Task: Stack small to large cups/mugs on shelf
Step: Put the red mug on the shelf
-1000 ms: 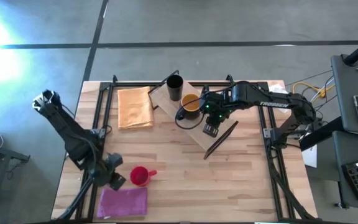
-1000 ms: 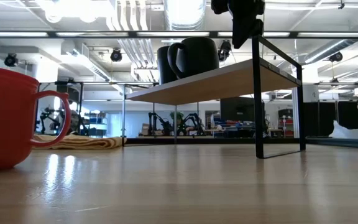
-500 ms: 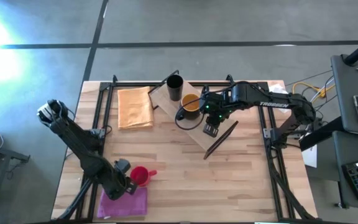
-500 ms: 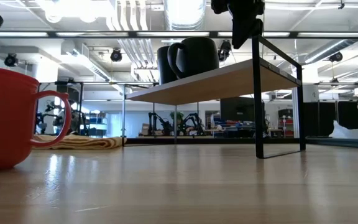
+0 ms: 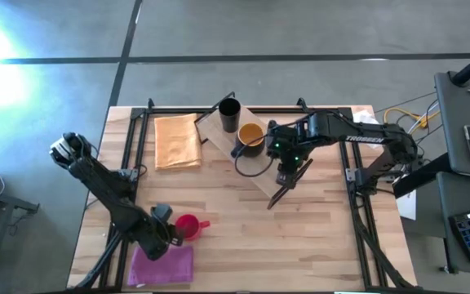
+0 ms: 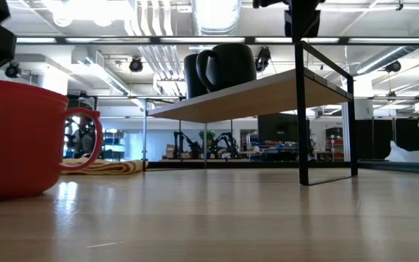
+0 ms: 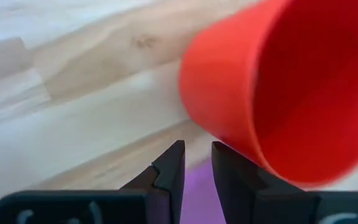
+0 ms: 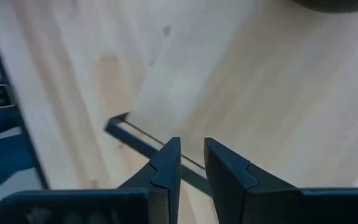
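The shelf [image 5: 274, 184] stands slantwise at the table's far middle. The narrow black cup [image 5: 229, 114] and the dark mug with a yellow inside [image 5: 251, 135] stand upright on it side by side; both also show in the low view, cup [image 6: 192, 73] and mug [image 6: 233, 64]. The red mug [image 5: 188, 228] stands upright on the table near the front left, its handle pointing right. My left gripper [image 5: 166, 226] is slightly open, right beside the mug's left side. My right gripper [image 5: 287, 175] is slightly open and empty above the shelf's near right end. My left gripper touches the red mug's outer wall [image 7: 227, 138] with the outer side of one finger [image 7: 230, 171]. It comes slanting down from the table's left, on the side away from the handle. The mug stands on its base on the table.
An orange-tan cloth [image 5: 177, 140] lies at the far left, and a purple mat [image 5: 162, 265] lies at the front left just beside the red mug. Bare wood lies between the mug and the shelf. Dark frame rails run along the table's left and right edges.
My left gripper has gone toward the table's right and near edge up to the red mug, and the mug has slid a little to the right. My right gripper has gone from beside the dark mug toward the shelf's near right end.
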{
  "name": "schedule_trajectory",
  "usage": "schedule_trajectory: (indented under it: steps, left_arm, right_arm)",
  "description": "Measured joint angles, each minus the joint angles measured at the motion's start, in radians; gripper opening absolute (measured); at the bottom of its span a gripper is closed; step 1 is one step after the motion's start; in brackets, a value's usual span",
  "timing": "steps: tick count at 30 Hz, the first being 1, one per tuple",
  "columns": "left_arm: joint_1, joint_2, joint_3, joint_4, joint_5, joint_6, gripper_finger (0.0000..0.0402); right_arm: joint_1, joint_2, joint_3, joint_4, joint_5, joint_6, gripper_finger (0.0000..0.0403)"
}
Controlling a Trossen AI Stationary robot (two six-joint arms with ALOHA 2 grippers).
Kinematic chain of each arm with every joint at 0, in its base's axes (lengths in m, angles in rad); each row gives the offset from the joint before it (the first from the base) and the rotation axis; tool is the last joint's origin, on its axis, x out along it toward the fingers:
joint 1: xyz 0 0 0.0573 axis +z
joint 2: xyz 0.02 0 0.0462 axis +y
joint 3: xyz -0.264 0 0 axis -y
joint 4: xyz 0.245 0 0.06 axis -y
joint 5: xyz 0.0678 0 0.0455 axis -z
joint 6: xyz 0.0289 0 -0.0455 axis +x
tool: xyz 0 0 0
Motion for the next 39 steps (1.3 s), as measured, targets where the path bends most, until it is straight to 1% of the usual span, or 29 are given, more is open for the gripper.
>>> schedule_trajectory:
  steps: [3,7,10,14,17,20,22,25,28,31,34,36,39]
  left_arm:
    - [0.01,-0.009,-0.03,-0.001,-0.02,-0.016,0.0066]
    - [0.021,-0.016,-0.058,-0.006,-0.094,-0.028,0.0066]
    - [0.02,-0.019,-0.073,-0.018,-0.169,-0.03,0.0066]
    - [0.023,-0.028,-0.097,-0.019,-0.276,-0.027,0.0066]
    - [0.03,-0.035,-0.109,-0.019,-0.321,-0.002,0.0066]
    - [0.038,-0.043,-0.109,-0.019,-0.319,0.074,0.0066]
    - [0.038,-0.052,-0.105,-0.057,-0.274,0.128,0.0066]
    - [0.023,-0.08,-0.095,-0.145,-0.216,0.15,0.0066]
    - [-0.007,-0.132,-0.086,-0.182,-0.213,0.162,0.0066]
    - [-0.045,-0.182,-0.079,-0.152,-0.214,0.186,0.0066]
    - [-0.086,-0.2,-0.076,-0.087,-0.212,0.208,0.0066]
    - [-0.116,-0.193,-0.076,-0.043,-0.213,0.213,0.0066]
    - [-0.158,-0.153,-0.076,0.032,-0.214,0.212,0.0066]
  right_arm:
    - [0.008,-0.006,0.0,0.014,-0.056,0.0,0.0063]
    - [0.033,-0.012,0.0,0.048,-0.07,0.034,0.0063]
    - [0.069,-0.012,0.0,0.102,-0.068,0.142,0.0063]
    - [0.157,-0.012,0.0,0.219,-0.06,0.265,0.0063]
    - [0.223,-0.01,0.0,0.309,0.002,0.379,0.0063]
    - [0.277,0.003,0.0,0.389,0.051,0.48,0.0063]
    - [0.312,0.018,0.0,0.428,0.07,0.537,0.0063]
    - [0.366,0.045,0.0,0.464,0.112,0.604,0.0063]
    - [0.399,0.088,0.0,0.494,0.158,0.663,0.0063]
    - [0.405,0.143,0.0,0.542,0.17,0.709,0.0063]
    - [0.404,0.2,0.0,0.631,0.167,0.744,0.0059]
    - [0.404,0.238,0.0,0.702,0.14,0.755,0.0048]
    - [0.405,0.289,0.0,0.812,0.099,0.757,0.0017]
